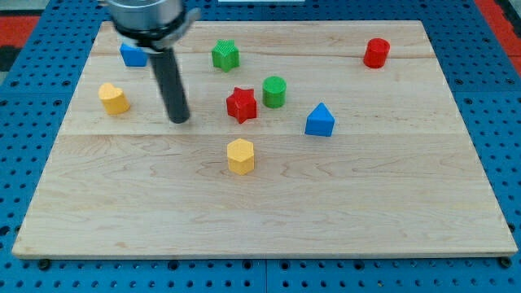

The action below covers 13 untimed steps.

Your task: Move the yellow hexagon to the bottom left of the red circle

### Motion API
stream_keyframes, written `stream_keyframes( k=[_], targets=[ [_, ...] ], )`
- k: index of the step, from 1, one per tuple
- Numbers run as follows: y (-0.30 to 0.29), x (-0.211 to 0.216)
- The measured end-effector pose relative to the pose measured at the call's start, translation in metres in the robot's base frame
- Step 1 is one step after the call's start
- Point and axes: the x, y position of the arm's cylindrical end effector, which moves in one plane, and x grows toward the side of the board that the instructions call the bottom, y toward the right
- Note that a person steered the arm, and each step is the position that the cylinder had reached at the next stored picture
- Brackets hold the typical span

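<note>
The yellow hexagon lies near the middle of the wooden board. The red circle stands far off at the view's top right. My tip moves just over the board to the left of the hexagon and a little above it, apart from it and touching no block. A red star sits just above the hexagon.
A green circle and a blue block lie right of the red star. A green star is above them. A second yellow block and a blue block are at the left. The board rests on a blue pegboard.
</note>
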Motion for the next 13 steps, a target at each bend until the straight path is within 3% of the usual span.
stream_keyframes(
  k=[2, 3, 4, 5, 7, 8, 11, 13],
  targets=[
    [0.022, 0.051],
    [0.06, 0.075],
    [0.151, 0.076],
    [0.199, 0.093],
    [0.227, 0.114],
    [0.271, 0.114],
    [0.294, -0.001],
    [0.302, -0.018]
  ],
)
